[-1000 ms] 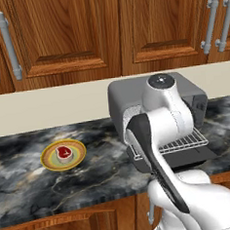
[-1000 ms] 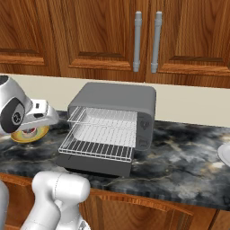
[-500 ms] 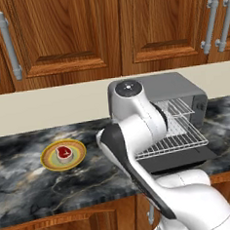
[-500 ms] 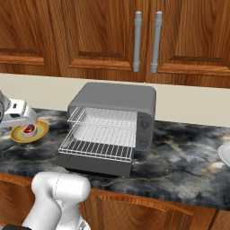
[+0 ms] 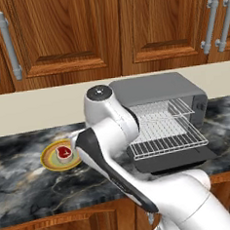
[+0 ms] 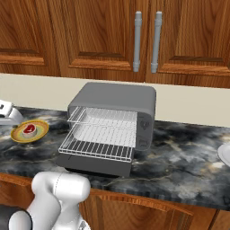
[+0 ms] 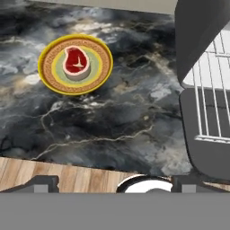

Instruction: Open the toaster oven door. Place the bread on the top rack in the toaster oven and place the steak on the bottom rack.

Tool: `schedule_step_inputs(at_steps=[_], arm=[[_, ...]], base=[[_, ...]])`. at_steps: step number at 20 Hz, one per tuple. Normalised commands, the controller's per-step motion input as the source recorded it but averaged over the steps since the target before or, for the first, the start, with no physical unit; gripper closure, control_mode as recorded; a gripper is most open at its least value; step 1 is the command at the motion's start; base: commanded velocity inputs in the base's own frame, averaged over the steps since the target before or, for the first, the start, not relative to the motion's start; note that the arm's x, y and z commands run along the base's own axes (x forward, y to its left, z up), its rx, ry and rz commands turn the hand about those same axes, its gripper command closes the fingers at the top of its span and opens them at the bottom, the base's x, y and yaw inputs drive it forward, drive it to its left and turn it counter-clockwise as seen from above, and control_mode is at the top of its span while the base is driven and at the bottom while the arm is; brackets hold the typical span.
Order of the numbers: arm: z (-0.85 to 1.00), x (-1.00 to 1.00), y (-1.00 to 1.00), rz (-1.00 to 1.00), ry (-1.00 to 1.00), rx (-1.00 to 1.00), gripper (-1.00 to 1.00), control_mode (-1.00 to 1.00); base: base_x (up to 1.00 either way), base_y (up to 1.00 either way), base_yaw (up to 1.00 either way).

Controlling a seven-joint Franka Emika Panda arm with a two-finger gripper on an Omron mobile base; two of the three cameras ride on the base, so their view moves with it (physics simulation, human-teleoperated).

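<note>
The toaster oven (image 5: 159,91) stands on the dark marble counter (image 5: 24,185) with its door (image 5: 176,160) folded down flat and a wire rack (image 5: 168,141) drawn out over it. The white arm (image 5: 111,137) crosses in front of the oven's left side, hiding the gripper and its fingers. Just left of the arm's bend, the steak (image 5: 64,152) lies on a yellow-green plate (image 5: 51,161)

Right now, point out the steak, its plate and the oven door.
steak (image 7: 75,62), hand view, red centre.
plate (image 7: 50,79), hand view, yellow rim.
oven door (image 5: 189,159), left base view, dark panel under the rack.
</note>
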Motion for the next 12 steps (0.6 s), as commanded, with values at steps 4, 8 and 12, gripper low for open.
schedule_step_inputs(at_steps=[4, 8, 12], arm=[[-0.24, 0.43, 0.49, -0.07, 0.04, -0.03, -1.0, -1.0], [-0.26, 0.48, 0.39, -0.11, 0.08, -0.04, -1.0, -1.0], [-0.34, 0.46, 0.2, -0.09, 0.04, 0.0, -1.0, -1.0]], base=[[0.0, 0.0, 0.0], [0.0, 0.0, 0.0], [0.0, 0.0, 0.0]])
